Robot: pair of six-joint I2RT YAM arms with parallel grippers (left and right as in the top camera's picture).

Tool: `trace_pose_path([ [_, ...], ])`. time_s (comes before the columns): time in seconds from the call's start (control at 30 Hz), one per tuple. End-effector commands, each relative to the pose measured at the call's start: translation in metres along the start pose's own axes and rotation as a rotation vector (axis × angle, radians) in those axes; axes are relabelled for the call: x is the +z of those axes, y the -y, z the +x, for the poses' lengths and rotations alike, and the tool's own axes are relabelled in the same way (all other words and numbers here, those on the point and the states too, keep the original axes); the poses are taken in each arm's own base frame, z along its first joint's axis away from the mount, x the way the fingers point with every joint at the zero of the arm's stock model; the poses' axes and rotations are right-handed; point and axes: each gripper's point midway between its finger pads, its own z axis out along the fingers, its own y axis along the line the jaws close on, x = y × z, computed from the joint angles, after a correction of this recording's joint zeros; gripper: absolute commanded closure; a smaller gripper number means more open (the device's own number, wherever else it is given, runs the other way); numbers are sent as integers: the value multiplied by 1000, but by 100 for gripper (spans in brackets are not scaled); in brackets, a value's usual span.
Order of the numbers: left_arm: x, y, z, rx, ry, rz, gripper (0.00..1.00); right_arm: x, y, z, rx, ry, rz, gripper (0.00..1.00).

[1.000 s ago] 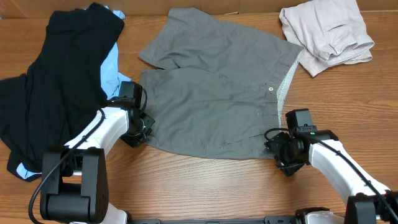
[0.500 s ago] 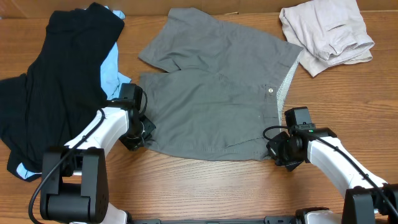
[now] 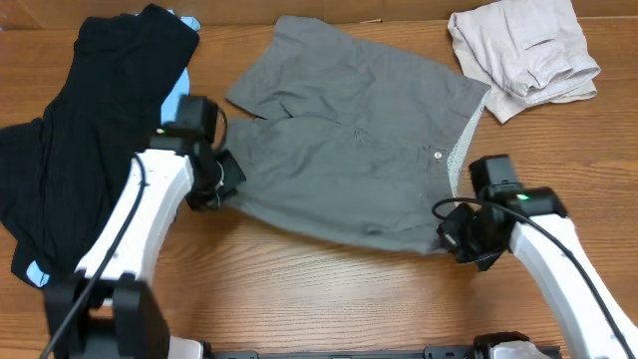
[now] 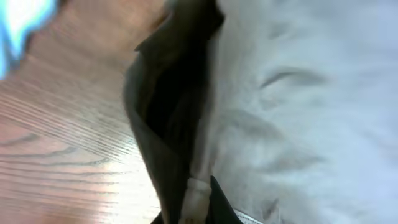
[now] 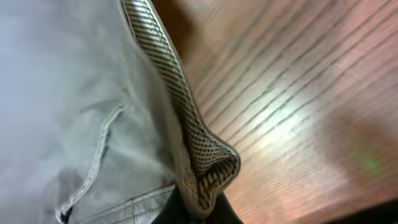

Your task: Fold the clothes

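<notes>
**A:** What has the left pincer (image 3: 215,186) got?

**B:** It is closed tight on the near left edge of the grey shorts (image 3: 349,160), at a leg hem. From its wrist camera, the left pincer (image 4: 198,208) has the cloth running straight into its tips, with a dark fold standing over the wood.

**A:** And the other one?

**B:** The right pincer (image 3: 462,240) is likewise clamped, on the near waist corner of the same shorts. Its own camera shows the right pincer (image 5: 200,210) with the waistband lining (image 5: 186,124) (pale, with a fine dark mesh pattern) doubled over and nipped between its tips.

**A:** Where do the shorts lie, then?

**B:** Spread across the middle of the table (image 3: 329,299), with the waist to the right and the legs to the left. The button (image 3: 438,155) faces up near the waistband, just beyond the right pincer.

**A:** What else is around?

**B:** A black garment (image 3: 90,130) is heaped along the left side, just beside the left arm. A light-blue piece (image 3: 177,100) peeks out from under its edge. A beige piece (image 3: 523,50) sits crumpled at the far right corner, close to the shorts' far waist corner. Whether those two touch cannot be told.
</notes>
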Motion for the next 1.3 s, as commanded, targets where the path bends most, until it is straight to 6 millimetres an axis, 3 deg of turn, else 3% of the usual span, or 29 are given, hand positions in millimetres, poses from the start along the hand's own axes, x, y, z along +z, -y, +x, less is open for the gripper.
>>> trace_pose_path([
  [0.0, -54, 16, -16, 76, 128, 84, 96, -45, -11, -7, -48, 114, -78, 96],
  [0.2, -106, 23, -17, 146, 230, 145, 96, -108, -10, 4, -63, 199, -163, 96],
  [0.33, -140, 19, -13, 155, 302, 163, 96, -134, -3, 13, -66, 225, -191, 96],
  [0.5, -175, 14, -1, 161, 376, 209, 96, -146, 14, 28, -37, 216, -187, 96],
  [0.63, -183, 14, -1, 164, 410, 229, 96, -145, 24, 31, -6, 216, -157, 96],
  [0.83, -167, 42, -28, 187, 432, 256, 96, -141, 32, 16, 84, 273, -100, 96],
  [1.0, -122, 80, -56, 224, 407, 255, 96, -131, 23, -6, 97, 325, -66, 96],
  [1.17, -76, 91, -79, 192, 368, 218, 96, -117, 6, -38, 105, 380, -11, 96],
  [1.27, -60, 98, -98, 184, 410, 198, 96, -102, -1, -52, 114, 373, 40, 96],
])
